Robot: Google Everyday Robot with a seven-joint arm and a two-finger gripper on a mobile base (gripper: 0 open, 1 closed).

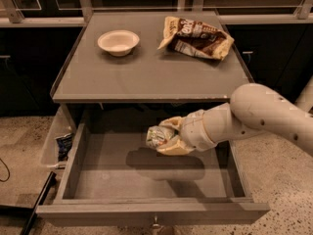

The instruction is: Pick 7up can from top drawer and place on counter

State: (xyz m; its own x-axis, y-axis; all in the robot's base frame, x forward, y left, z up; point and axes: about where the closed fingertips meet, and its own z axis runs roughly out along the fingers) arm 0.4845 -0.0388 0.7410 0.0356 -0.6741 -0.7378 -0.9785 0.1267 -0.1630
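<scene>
My gripper (166,137) reaches in from the right and is shut on the 7up can (157,136), a pale silvery can with green marks. It holds the can in the air above the open top drawer (107,177), just below the front edge of the counter (146,77). The can's shadow falls on the drawer's bare bottom. The drawer's front board and small knob (155,224) are at the bottom of the view.
On the counter stand a white bowl (118,41) at the back left and a brown-and-cream snack bag (198,37) at the back right. A clear bin (58,143) hangs left of the drawer. Speckled floor lies on both sides.
</scene>
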